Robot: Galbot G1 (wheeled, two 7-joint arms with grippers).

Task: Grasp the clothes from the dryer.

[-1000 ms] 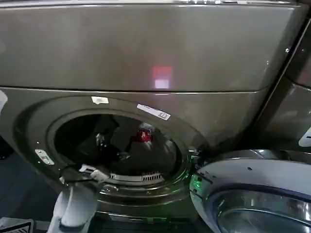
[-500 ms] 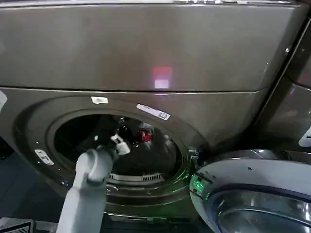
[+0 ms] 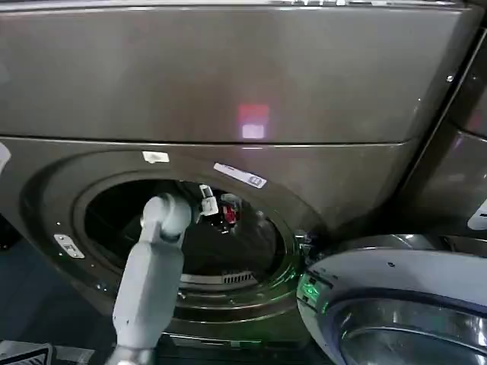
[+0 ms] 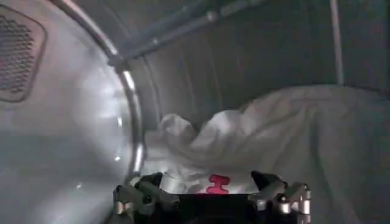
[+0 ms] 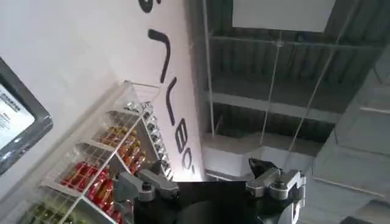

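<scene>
The bronze-brown dryer (image 3: 228, 91) stands in front of me with its round porthole (image 3: 84, 190) open. My left arm reaches up through the opening, and my left gripper (image 3: 208, 201) is inside the drum beside a small red patch (image 3: 228, 216). In the left wrist view the clothes (image 4: 274, 134) lie as a white crumpled bundle on the drum floor, with the red patch (image 4: 217, 182) at the near edge. My left gripper (image 4: 209, 184) is open just short of the bundle, its fingers (image 4: 148, 184) set either side of the red patch. My right gripper (image 5: 207, 175) is open, held away and pointing at a ceiling.
A silver-rimmed glass door (image 3: 396, 304) juts out at the lower right, close to the porthole. The grey drum wall (image 4: 61, 122) curves close beside the left gripper. A wire rack of packets (image 5: 103, 176) shows in the right wrist view.
My left arm has risen from below the porthole rim and pushed forward through the opening, carrying the gripper into the drum towards the red patch.
</scene>
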